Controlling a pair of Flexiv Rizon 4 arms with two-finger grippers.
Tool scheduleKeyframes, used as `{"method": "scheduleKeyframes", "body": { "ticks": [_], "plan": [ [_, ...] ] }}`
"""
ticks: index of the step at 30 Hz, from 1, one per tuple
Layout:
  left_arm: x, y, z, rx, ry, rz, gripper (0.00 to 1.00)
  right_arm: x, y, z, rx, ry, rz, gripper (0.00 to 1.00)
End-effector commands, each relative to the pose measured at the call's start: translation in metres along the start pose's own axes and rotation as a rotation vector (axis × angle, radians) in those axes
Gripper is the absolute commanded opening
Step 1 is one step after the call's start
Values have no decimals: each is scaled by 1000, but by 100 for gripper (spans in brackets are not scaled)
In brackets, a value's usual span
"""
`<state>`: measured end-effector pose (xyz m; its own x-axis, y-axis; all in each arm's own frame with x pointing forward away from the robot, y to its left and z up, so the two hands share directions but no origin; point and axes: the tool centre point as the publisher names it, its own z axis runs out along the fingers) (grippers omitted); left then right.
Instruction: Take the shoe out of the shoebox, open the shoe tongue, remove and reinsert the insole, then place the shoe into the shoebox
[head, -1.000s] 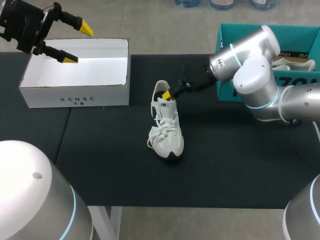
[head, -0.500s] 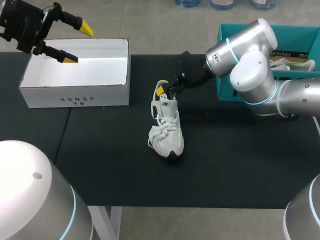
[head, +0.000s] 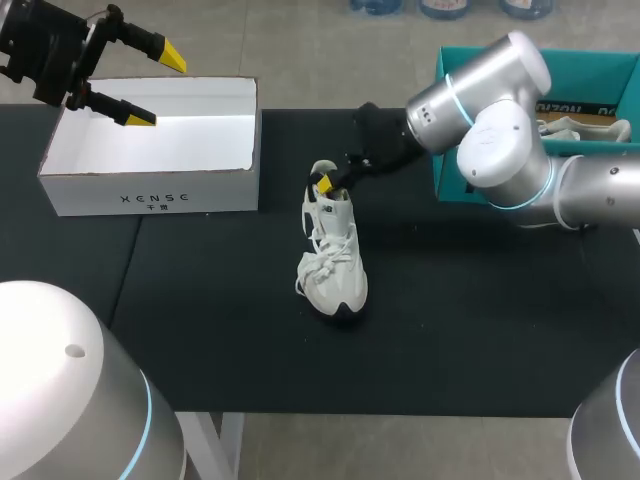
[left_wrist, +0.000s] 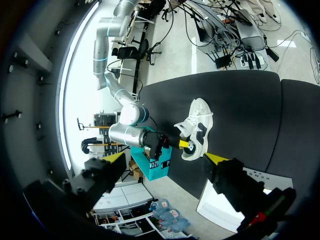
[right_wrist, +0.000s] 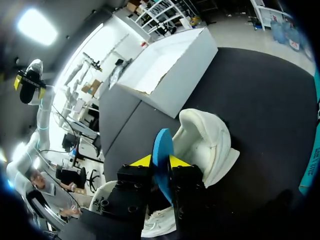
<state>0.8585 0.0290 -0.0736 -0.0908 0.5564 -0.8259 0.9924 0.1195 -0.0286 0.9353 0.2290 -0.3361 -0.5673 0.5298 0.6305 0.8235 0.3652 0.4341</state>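
Shoe upright; insole pinched in right end effector, lower part hidden.

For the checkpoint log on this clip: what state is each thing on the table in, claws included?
white shoebox: open, empty.
white sneaker: outside the shoebox, upright on its sole.
blue insole: on edge at the sneaker's heel opening, pinched by the right claw; depth inside hidden.
right claw: shut on the insole.
left claw: open, empty, above the shoebox.
teal box: open.
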Motion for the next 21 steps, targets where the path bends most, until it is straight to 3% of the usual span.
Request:
{"method": "scheduleKeyframes", "body": {
  "ticks": [1,2,11,12,13,14,15,21],
  "plan": [
    [0,0,0,0,3,0,100,5,0,-7,12,-25,7,77],
    [0,0,0,0,3,0,100,4,0,-7,12,-30,9,100],
    [0,0,0,0,3,0,100,-1,0,-8,5,-56,21,100],
    [0,0,0,0,3,0,100,-1,0,-8,4,-56,22,96],
    [0,0,0,0,3,0,100,-1,0,-7,1,-69,25,55],
    [0,0,0,0,3,0,100,-1,0,-7,2,-69,25,38],
    [0,0,0,0,3,0,100,-1,0,-5,3,-65,27,0],
    [0,0,0,0,3,0,100,1,0,1,18,-56,22,0]
  ]
}}
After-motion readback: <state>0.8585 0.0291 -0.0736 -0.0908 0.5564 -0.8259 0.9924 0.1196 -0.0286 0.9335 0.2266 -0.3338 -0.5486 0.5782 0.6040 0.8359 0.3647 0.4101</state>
